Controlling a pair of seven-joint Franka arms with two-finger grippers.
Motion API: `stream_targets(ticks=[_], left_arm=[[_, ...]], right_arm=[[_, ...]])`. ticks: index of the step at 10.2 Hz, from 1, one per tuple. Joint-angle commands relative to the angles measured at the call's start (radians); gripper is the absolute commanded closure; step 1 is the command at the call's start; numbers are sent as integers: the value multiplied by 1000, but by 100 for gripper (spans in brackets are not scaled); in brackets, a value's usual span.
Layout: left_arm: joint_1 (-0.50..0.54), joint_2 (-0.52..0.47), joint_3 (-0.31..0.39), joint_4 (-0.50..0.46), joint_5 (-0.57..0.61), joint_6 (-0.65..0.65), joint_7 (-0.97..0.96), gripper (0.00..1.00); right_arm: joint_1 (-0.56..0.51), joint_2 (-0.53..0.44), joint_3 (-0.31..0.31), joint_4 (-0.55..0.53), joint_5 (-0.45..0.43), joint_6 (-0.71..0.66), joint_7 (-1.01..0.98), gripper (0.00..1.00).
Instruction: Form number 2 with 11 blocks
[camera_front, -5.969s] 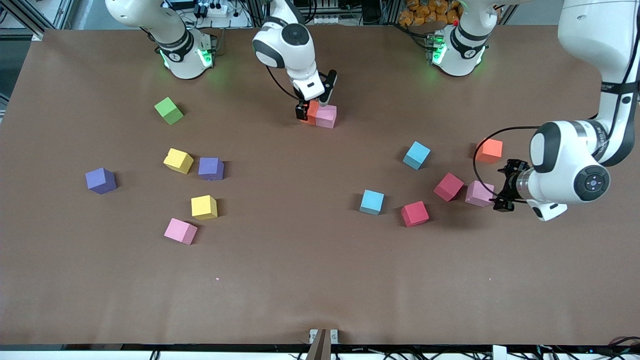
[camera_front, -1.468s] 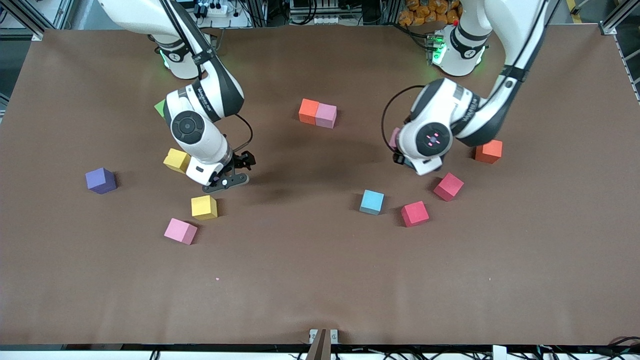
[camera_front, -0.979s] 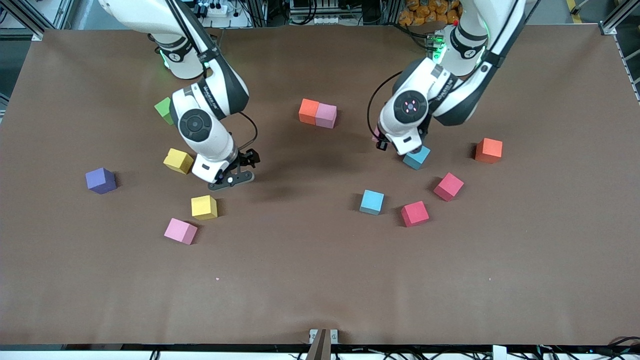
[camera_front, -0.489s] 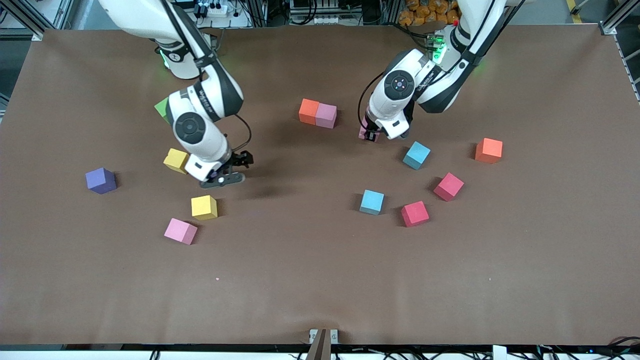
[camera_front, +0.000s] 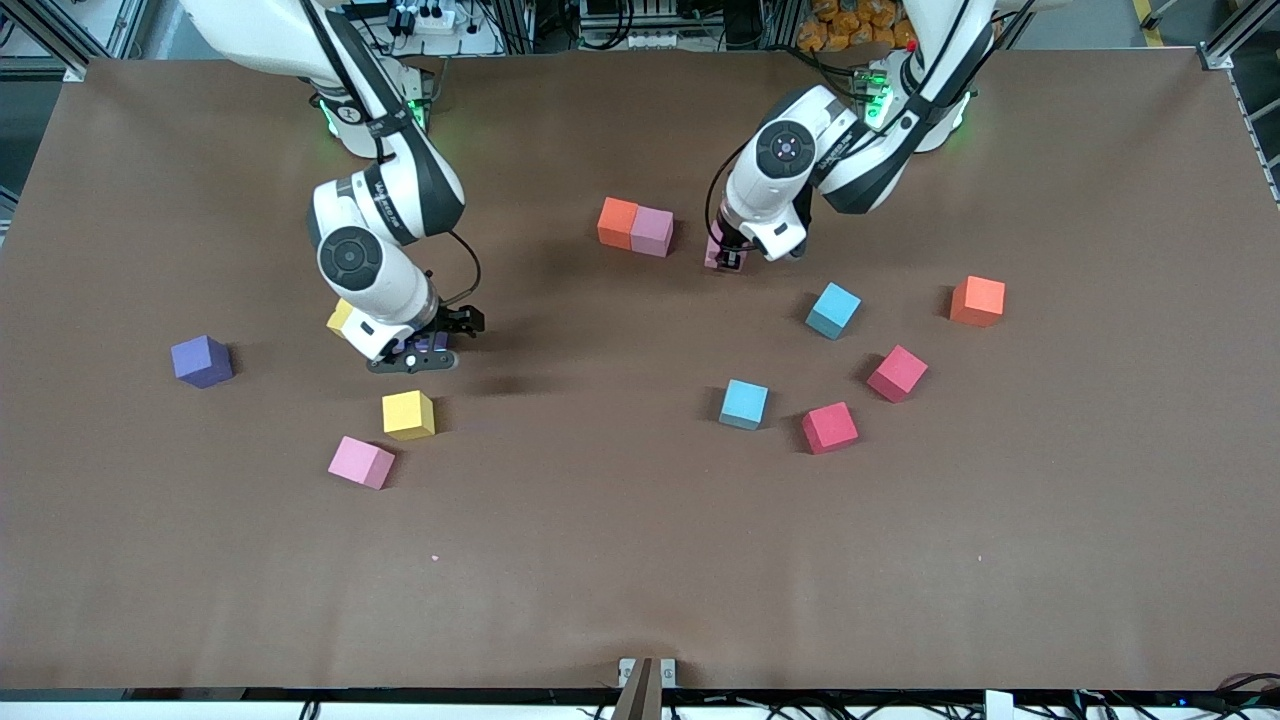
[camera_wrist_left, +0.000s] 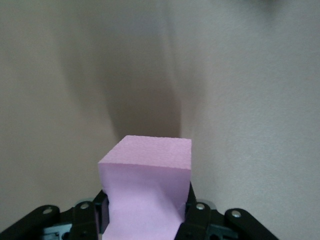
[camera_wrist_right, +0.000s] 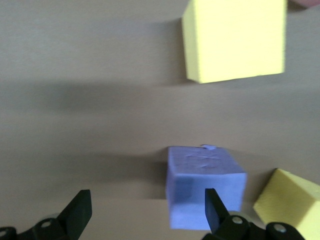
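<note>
Right hand (camera_front: 412, 352), fingers wide, hangs over a purple block (camera_wrist_right: 204, 181) at the counter's (camera_front: 600, 540) nine o'clock; it should descend and close. Left hand (camera_front: 727, 254) grips a pink block (camera_wrist_left: 146, 185), which belongs beside the orange-pink pair (camera_front: 635, 226) at twelve o'clock.

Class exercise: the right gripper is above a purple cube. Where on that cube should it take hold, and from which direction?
Grip the small matte purple cube across two flat vertical faces, coming straight down. The open right gripper is already over it. The yellow cube beside it crowds one corner, so probably choose the faces with bare table alongside.
</note>
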Motion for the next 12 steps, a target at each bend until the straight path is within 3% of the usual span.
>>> stream_targets(ticks=[1,5,7,12], left_arm=[[0,23,-15,-11,-9,44,-64,79],[-34,35,-14,-6,-4,52,-169,79],[-42,37,-12,-3,103,46,-194,79],[-56,92,-11,24,241,46,-274,77]], right_arm=[[-25,-48,-29,-40,-16,-3,-58,0],[-64,-25,-27,-48,-16,-2,-104,0],[-64,-9,-26,-48,-15,3,-101,0],[-56,47,-23,-50,-2,30,-94,0]])
